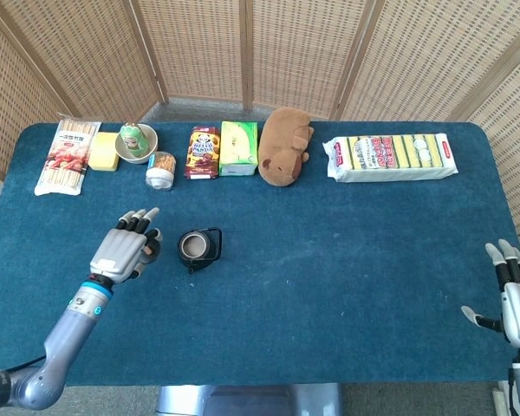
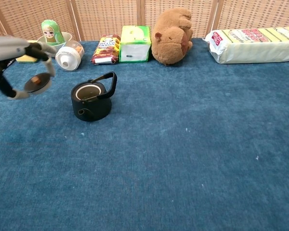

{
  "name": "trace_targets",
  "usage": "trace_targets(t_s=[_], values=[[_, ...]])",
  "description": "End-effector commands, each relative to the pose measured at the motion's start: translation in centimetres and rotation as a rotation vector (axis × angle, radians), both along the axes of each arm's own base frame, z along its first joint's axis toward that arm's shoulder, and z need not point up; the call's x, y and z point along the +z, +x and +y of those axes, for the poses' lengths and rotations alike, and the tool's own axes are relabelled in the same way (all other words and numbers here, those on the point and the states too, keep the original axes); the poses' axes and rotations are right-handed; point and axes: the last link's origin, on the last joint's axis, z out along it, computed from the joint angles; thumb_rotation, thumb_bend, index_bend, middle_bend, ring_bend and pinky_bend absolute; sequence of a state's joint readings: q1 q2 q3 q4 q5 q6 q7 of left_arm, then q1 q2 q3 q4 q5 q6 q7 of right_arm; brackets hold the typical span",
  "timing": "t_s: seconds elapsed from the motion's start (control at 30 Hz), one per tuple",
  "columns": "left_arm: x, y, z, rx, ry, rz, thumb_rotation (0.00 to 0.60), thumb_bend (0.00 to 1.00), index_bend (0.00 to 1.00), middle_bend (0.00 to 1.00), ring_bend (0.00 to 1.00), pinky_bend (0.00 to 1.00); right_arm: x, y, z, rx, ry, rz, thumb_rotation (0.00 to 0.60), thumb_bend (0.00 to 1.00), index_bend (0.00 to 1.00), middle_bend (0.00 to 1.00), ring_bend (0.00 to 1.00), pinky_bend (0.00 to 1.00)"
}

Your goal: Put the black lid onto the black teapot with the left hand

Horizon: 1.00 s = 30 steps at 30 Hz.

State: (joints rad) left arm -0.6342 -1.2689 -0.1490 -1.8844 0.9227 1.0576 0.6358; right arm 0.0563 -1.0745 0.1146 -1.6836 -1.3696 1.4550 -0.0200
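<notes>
The black teapot [image 1: 198,247] [image 2: 90,100] stands open on the blue table, handle tipped back to the right, spout toward me. My left hand [image 1: 126,247] [image 2: 19,67] hangs in the air just left of the pot and pinches the black lid [image 2: 37,83] by its rim, tilted; the head view partly hides the lid under the hand. The lid is clear of the table and a short way left of the pot's mouth. My right hand [image 1: 516,295] hangs open in the air at the table's right front edge, holding nothing.
Along the back stand a pack of bamboo sticks, yellow sponge [image 1: 105,151], bowl with a green doll [image 2: 52,37], tipped jar [image 2: 68,56], snack bag [image 2: 106,49], green tissue box [image 2: 135,43], brown plush [image 2: 171,34] and a long white pack [image 2: 253,43].
</notes>
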Motion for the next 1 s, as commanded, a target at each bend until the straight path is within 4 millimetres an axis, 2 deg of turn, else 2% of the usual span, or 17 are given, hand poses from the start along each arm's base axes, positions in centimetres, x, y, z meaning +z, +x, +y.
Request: trace_targets(t_s=[0.03, 0.47, 1.0], values=[[-1.0, 2.4, 0.8, -0.019, -0.021, -0.011, 0.600, 0.33, 0.35, 0.00, 0.00, 0.06, 0.0, -0.1, 0.0, -0.003, 0.000, 0.001, 0.600, 0.10, 0.05, 0.00, 0.00, 0.00], [-4.3, 6.8, 2.8, -0.024, -0.046, 0.035, 0.600, 0.33, 0.35, 0.00, 0.00, 0.06, 0.3, -0.7, -0.4, -0.027, -0.010, -0.004, 0.600, 0.10, 0.05, 0.00, 0.00, 0.00], [-5.2, 7.2, 3.8, 0.028, -0.040, 0.112, 0.600, 0.33, 0.35, 0.00, 0.00, 0.06, 0.2, -0.9, -0.6, -0.033, 0.000, -0.008, 0.600, 0.10, 0.05, 0.00, 0.00, 0.00]])
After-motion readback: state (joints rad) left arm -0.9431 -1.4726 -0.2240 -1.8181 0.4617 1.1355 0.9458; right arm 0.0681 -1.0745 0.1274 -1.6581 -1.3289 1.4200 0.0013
